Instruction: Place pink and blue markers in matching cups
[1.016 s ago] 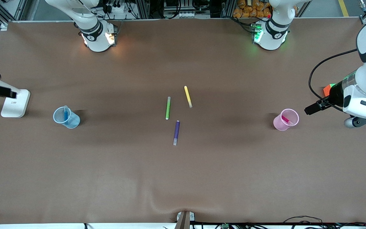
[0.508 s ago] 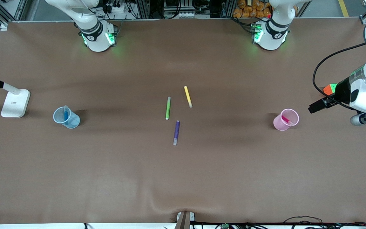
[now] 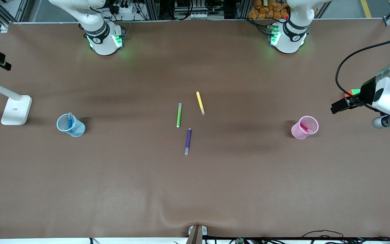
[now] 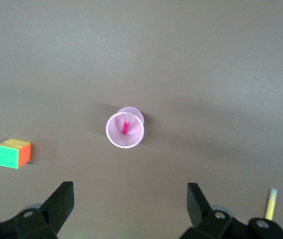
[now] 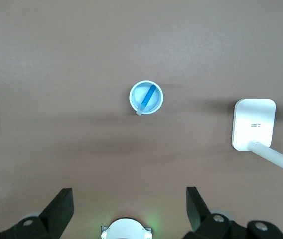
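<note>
From the front, the blue cup (image 3: 70,125) stands toward the right arm's end of the desk (image 3: 195,189) with the blue marker (image 3: 69,120) inside, leaning against the rim, its pale cap end sticking up above the rim. The pink cup (image 3: 304,127) stands toward the left arm's end; the pink marker (image 3: 304,127) lies slanted inside it, mostly visible through the mouth. Near the desk's middle lie a green marker (image 3: 179,115), a yellow marker (image 3: 200,102) and a purple marker (image 3: 188,141). A white lamp base (image 3: 16,109) sits by the desk edge at the right arm's end. The left arm's wrist is cut off by the frame edge; the right pincer is partly in view at the left edge.

In the left wrist view, the left pincer (image 4: 126,201) hangs over the desk near the pink cup (image 4: 125,130), fingers apart and empty. The pink marker (image 4: 126,124) is seen at a slant. A coloured cube (image 4: 13,153) lies near.

In the right wrist view, the right pincer (image 5: 126,201) is spread wide, empty, high over the blue cup (image 5: 146,97); the blue marker (image 5: 147,99) slants across it.
</note>
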You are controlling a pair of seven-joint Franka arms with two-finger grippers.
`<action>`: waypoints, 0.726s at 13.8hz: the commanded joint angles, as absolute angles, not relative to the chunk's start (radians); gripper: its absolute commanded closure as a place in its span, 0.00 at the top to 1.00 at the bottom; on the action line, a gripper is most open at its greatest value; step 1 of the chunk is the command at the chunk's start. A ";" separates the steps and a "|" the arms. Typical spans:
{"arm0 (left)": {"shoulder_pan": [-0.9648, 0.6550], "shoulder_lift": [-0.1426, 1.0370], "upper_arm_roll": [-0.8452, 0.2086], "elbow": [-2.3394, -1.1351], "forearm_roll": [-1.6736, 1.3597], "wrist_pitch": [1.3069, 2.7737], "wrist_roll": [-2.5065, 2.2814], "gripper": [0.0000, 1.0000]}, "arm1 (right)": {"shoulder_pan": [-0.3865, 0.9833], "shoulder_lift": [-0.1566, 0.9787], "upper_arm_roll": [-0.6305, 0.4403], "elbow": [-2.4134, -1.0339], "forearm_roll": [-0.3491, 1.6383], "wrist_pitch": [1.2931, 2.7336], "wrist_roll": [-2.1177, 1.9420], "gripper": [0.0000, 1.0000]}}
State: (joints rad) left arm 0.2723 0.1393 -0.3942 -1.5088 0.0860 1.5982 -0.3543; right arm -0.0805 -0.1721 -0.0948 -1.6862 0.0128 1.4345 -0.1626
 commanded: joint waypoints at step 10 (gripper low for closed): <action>0.002 -0.101 -0.094 -1.661 0.092 1.577 -0.209 1.00 | -0.044 -0.080 -0.077 -1.543 -0.032 1.445 -0.169 1.00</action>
State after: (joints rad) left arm 0.0686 0.0022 -0.1699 -1.5513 0.0919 1.5749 -0.2179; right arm -0.0233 -0.1309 -0.0746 -1.6164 -0.0135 1.4714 -0.1620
